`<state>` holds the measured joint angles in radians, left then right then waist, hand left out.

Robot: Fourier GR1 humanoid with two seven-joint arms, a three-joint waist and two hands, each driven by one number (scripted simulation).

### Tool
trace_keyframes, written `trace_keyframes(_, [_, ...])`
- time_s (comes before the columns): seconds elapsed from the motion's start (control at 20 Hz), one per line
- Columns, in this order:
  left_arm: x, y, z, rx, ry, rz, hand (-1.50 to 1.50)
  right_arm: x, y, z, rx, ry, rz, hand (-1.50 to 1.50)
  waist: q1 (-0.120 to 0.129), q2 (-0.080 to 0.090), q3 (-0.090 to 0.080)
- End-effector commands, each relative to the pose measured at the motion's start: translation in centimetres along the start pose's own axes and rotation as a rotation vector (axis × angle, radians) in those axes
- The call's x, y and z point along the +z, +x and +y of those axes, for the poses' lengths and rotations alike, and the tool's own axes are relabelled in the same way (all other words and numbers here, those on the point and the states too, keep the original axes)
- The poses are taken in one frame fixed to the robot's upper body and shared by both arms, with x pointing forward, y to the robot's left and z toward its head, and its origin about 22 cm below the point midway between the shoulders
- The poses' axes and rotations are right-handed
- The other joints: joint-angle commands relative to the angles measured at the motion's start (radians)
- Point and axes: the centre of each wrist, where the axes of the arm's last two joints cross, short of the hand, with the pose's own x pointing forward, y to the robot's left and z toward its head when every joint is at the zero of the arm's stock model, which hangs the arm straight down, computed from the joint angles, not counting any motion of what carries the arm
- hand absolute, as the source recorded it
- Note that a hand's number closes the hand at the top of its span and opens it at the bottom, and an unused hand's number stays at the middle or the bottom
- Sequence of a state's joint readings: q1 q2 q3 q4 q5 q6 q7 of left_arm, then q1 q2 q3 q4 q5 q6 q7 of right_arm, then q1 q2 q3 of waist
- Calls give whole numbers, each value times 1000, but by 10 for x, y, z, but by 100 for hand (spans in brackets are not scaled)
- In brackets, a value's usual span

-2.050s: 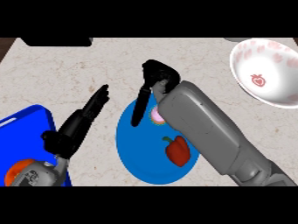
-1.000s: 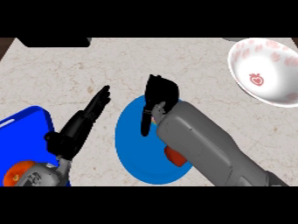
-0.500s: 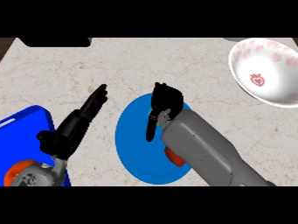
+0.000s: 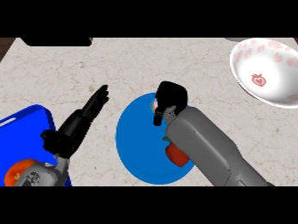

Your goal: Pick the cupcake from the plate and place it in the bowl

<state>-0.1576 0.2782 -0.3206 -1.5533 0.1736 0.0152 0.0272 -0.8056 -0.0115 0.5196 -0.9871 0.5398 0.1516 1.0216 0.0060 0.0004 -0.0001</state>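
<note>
A blue plate lies on the counter at the middle. At its far rim sits the cupcake, of which only a small pink and pale edge shows. My right hand arches over it, its fingers and thumb curled down round the cupcake and hiding most of it. The white bowl with pink marks and a red strawberry print stands at the far right, apart from the hand. To the left of the plate my left hand rests open with fingers straight, holding nothing.
A red fruit lies on the plate's near part, partly under my right forearm. A blue tray fills the lower left, with an orange object on it. A dark object sits at the counter's far edge.
My right hand has come down and slightly nearer over the cupcake, and its fingers have curled round it, hiding most of it. The left hand has barely moved.
</note>
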Motion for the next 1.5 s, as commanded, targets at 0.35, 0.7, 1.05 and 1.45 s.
trace_keyframes(0.35, [9, 4, -2, 17, -2, -6, 0, -16, -53, -8, 123, -34, -211, 150, -4, -2, 0])
trace_keyframes(0.7, [8, 2, 1, 5, 11, -12, 0, -19, -110, -19, 211, -111, -312, 150, -6, -2, 0])
trace_keyframes(1.05, [7, 2, 0, -6, -3, 0, 0, 11, -87, -58, 146, -489, -247, 150, -15, -7, 0])
trace_keyframes(1.45, [3, 2, 2, -6, 32, -5, 0, 50, -110, -132, -237, -781, -345, 150, -26, -5, 1])
